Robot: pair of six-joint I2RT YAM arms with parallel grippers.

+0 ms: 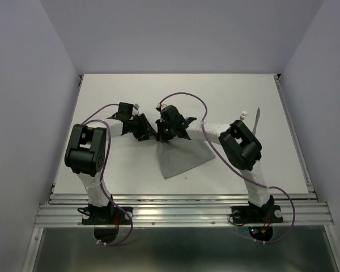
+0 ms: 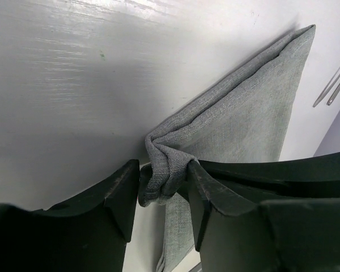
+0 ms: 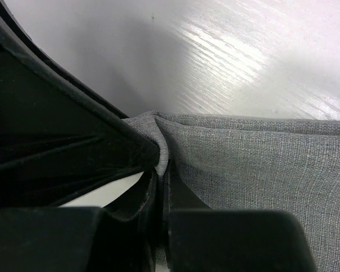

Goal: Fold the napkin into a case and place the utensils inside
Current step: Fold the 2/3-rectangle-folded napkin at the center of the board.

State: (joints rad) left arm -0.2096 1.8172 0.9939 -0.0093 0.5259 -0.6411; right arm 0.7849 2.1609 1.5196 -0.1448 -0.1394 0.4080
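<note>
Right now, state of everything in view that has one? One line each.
napkin: partly folded, lying on the table, one corner bunched and lifted
left gripper: jaws apart around the bunched corner, not clamped
right gripper: shut on napkin edge
utensils: untouched, lying on the table beyond the right arm, not in the napkin

Napkin [image 1: 181,158]: plain mid-grey woven cloth, folded into roughly rectangular layered shape, lying flat on white table near centre, one corner toward near edge. Far corner lifted and pinched. In left wrist view napkin [image 2: 243,124] shows doubled fold edge running along its upper side, one corner bunched and crumpled. In right wrist view napkin [image 3: 260,164] has corner drawn up into tight crease.

Utensils [image 2: 334,82]: two slim silver pieces, side by side, lying beyond napkin, apart from it; fork and knife not distinguishable.
</note>
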